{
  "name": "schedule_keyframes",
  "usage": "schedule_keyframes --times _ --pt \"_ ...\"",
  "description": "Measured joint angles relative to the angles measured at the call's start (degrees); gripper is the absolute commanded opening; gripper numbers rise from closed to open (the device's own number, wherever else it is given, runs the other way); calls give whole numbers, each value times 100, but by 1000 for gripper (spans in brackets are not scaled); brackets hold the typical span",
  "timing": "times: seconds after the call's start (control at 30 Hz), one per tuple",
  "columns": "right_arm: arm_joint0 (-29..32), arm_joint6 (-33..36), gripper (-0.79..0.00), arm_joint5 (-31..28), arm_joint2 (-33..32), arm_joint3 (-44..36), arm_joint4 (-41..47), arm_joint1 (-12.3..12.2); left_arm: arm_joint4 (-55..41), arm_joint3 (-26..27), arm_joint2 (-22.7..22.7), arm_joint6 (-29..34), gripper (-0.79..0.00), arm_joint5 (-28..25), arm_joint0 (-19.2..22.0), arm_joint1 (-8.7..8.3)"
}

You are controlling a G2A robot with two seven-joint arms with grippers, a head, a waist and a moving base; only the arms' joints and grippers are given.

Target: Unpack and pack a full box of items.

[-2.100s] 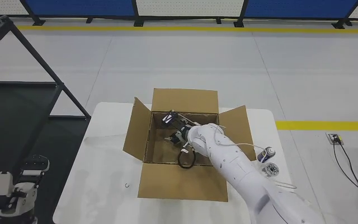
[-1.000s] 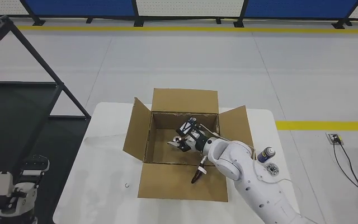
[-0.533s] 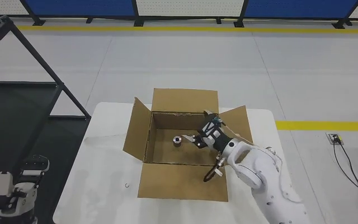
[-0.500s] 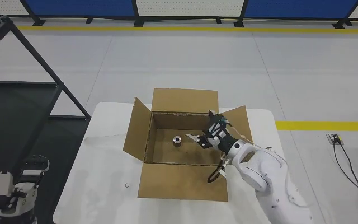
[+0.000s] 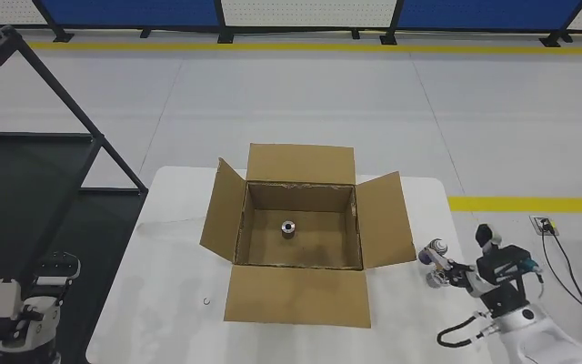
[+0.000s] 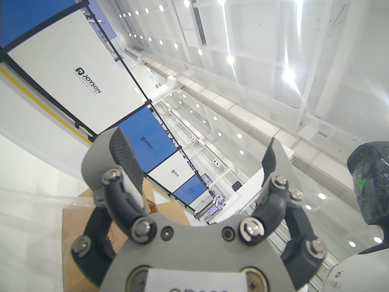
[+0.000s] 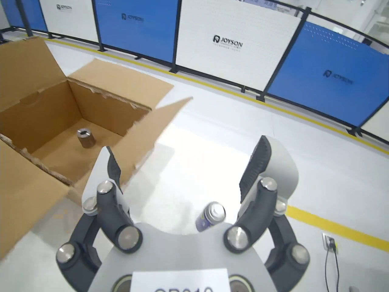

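Observation:
An open cardboard box (image 5: 296,296) stands in the middle of the white table (image 5: 173,273), flaps spread outward. On its floor lies one small metal cylinder (image 5: 287,227), also seen as the metal cylinder (image 7: 86,137) in the right wrist view. A blue-and-silver can (image 5: 436,248) stands upright on the table to the right of the box. My right gripper (image 7: 185,168) is open just above and beside the can (image 7: 211,215), holding nothing; from above the right gripper (image 5: 452,273) is at the table's right edge. My left gripper (image 6: 197,156) is open and empty, pointing up toward the ceiling.
The right box flap (image 5: 386,223) slopes out toward the can. A small ring-like object (image 5: 207,301) lies on the table to the left of the box. A black frame (image 5: 73,109) stands off the table's left side.
My right arm has pulled out of the box and swung right, to the table's right edge by the can. The metal cylinder on the box floor is now uncovered.

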State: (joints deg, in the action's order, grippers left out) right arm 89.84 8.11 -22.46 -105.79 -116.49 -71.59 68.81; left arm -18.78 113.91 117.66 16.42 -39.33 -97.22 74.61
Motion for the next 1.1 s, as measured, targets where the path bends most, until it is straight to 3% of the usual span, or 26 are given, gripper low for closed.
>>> schedule_keyframes --times 0.23,0.6,1.1 --pt "271 657 0 -279 -312 494 270 -45 0 0 0 0 0 0 0 0" --pt "252 667 0 -262 -226 453 174 -46 0 0 0 0 0 0 0 0" --pt "-589 1414 0 -694 218 1565 -478 -178 0 0 0 0 0 0 0 0"
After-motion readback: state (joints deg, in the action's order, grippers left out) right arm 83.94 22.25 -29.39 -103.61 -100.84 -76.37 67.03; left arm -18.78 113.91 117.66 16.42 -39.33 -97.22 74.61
